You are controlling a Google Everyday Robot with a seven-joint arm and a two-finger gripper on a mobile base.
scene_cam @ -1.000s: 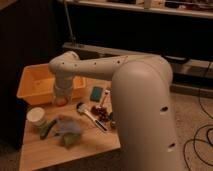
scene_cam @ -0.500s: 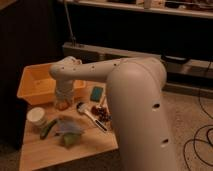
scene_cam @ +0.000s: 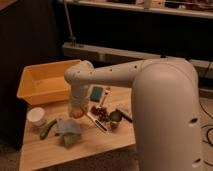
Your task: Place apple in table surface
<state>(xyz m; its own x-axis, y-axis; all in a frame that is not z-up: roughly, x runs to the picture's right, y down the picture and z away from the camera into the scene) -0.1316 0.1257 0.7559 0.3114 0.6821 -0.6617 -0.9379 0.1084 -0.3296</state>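
Tool [scene_cam: 77, 109] at the end of our white arm [scene_cam: 120, 72] hangs low over the middle of the tabletop [scene_cam: 95, 142], just in front of the orange-yellow bin [scene_cam: 30, 85]. We see the apple [scene_cam: 76, 112] right at its tip, small, round and yellowish-orange; we cannot tell whether it touches the surface. We cannot tell from this angle how the tool is set about the fruit, since the wrist covers most of it.

Left of the apple, near the tabletop's left edge, stands a white cup [scene_cam: 36, 115]. Between cup and apple lies a long green vegetable [scene_cam: 48, 128], tilted, with a pale crumpled packet [scene_cam: 67, 127] just beside it and a green item [scene_cam: 70, 139] in front of that. To the right of the apple we make out a teal sponge-like block [scene_cam: 96, 93], a small heap of dark reddish bits [scene_cam: 101, 112], a small dark metal cup [scene_cam: 115, 117] and a slim pen-like thing [scene_cam: 97, 122] lying flat. Our bulky arm fills the right side of the view
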